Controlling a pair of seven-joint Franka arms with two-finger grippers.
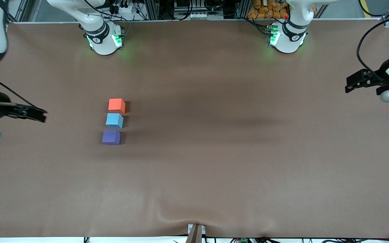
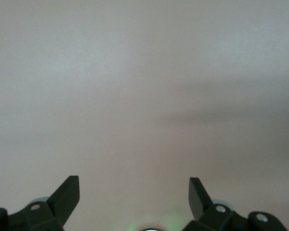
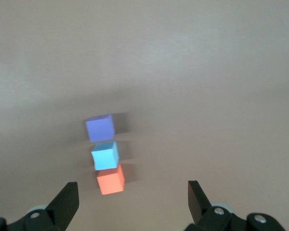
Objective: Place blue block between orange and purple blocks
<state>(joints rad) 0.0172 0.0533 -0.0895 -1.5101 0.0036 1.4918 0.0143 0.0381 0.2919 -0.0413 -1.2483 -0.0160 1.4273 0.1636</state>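
Sky-blue matte cube (image 1: 114, 120) is sitting on the brown table (image 1: 214, 152) between the orange-red matte cube (image 1: 117, 105) and violet-purple matte cube (image 1: 111, 137), so placing looks finished. I am hanging my right gripper (image 1: 41, 114) and left gripper (image 1: 351, 82) wide open, empty, at the table's ends.

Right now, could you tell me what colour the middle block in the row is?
Light sky-blue: the blue block, clearest in the front view.
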